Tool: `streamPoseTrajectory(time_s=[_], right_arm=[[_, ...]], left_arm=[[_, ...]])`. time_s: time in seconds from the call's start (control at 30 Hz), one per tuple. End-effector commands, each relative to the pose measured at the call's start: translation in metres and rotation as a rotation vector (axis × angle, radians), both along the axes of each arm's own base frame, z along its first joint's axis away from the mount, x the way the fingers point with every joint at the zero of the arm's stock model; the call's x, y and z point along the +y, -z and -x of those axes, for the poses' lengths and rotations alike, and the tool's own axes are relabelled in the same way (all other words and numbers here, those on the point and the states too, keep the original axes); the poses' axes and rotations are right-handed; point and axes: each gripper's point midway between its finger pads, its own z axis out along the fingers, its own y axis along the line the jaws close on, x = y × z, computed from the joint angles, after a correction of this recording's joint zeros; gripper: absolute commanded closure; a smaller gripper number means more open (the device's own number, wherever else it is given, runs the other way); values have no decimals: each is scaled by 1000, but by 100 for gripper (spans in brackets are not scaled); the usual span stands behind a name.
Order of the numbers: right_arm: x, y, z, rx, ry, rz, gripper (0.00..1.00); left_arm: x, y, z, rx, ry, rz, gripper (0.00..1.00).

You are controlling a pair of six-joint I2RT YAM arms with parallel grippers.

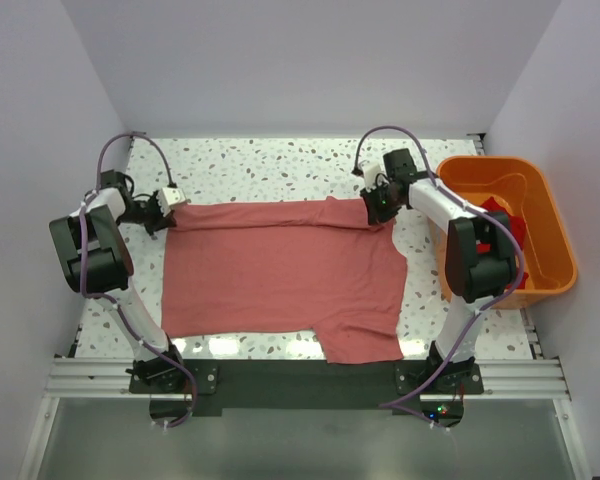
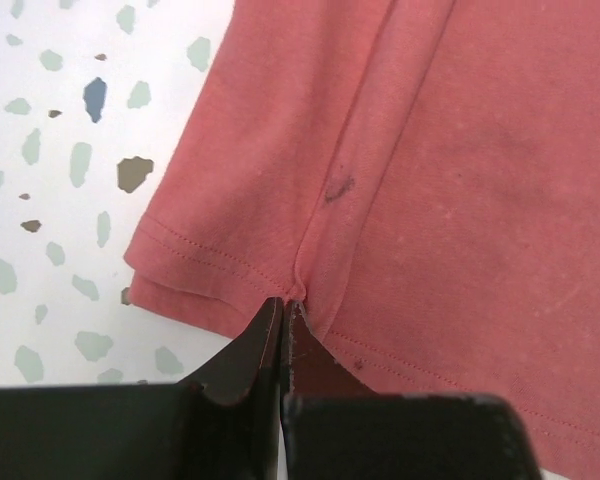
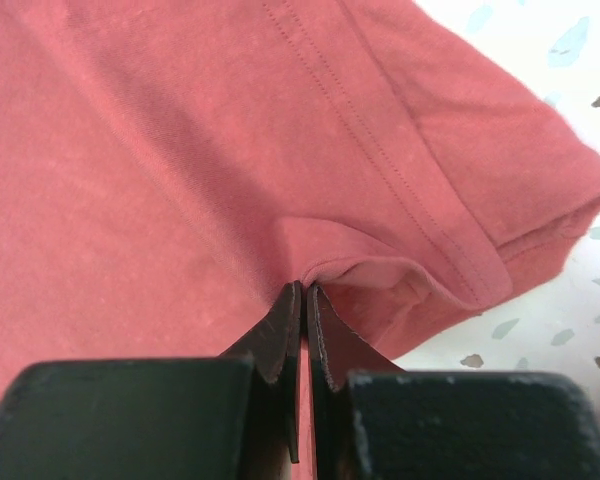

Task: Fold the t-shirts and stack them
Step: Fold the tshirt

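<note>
The salmon-pink t-shirt (image 1: 280, 275) is lying spread across the middle of the top view, covering much of the table (image 1: 270, 165). The left end effector (image 2: 284, 303) is pinching the hem at the shirt's upper-left corner, jaws closed on the cloth where a seam meets the edge. The right end effector (image 3: 304, 288) is clamping a small fold of the same shirt at the upper right, beside a sleeve opening. A brighter red t-shirt (image 1: 502, 212) is waiting in the orange tub (image 1: 555, 235) at the right of the frame. The arms seem to be working on an early fold of the first shirt. The next move is likely calling for both to open and let go of the held edge.
</note>
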Motion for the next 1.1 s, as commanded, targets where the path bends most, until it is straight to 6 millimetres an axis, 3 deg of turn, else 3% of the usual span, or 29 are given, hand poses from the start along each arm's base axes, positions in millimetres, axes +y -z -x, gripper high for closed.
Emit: streamPoseTrajectory(time_s=[0.0,0.13,0.2,0.47,0.5,0.53,0.57,0.6,0.7,0.73,0.8,0.83,0.9,0.93,1.0,1.03,1.07], right_arm=[[-9,-46,-25,-127,14,13,100],[-12,-54,-28,-144,1,22,100],[-12,-50,-25,-131,-10,23,100],[-18,-10,-2,-35,-51,65,100],[-18,-7,-3,-26,-54,68,94],[-15,-8,-1,-16,-64,56,86],[-16,-9,2,1,-64,52,77],[-15,-12,2,1,-65,48,57],[-10,-35,2,-18,-43,13,38],[-9,-51,-2,-41,-14,-8,37],[-11,-64,-5,-53,25,-32,37],[-11,-71,-8,-62,52,-47,38],[-18,-79,-15,-72,104,-75,39],[-20,-83,-20,-74,135,-92,40],[-27,-79,-28,-63,182,-107,42],[-28,-80,-33,-63,204,-118,43],[-30,-78,-37,-60,217,-118,43]], left_arm=[[2,-46,-13,-71,-25,16,100],[-1,-59,-7,-79,-28,28,100],[-2,-54,0,-54,-20,24,100],[-3,-4,36,74,17,-33,100],[-3,-2,37,84,16,-34,94],[-3,-2,37,88,13,-32,80],[-3,-8,33,88,-3,-22,74],[-5,-16,29,75,-6,0,70],[-14,-59,6,8,-31,80,54],[-25,-75,-2,-19,-21,100,47],[-45,-104,-19,-51,-30,149,46],[-72,-115,-24,-60,7,161,46],[-102,-131,-41,-72,-30,217,46],[-136,-143,-53,-129,22,236,46],[-172,-150,-60,-86,-32,323,46],[-206,-149,-61,-74,-6,351,46],[-224,-162,-73,-98,-27,406,45]])
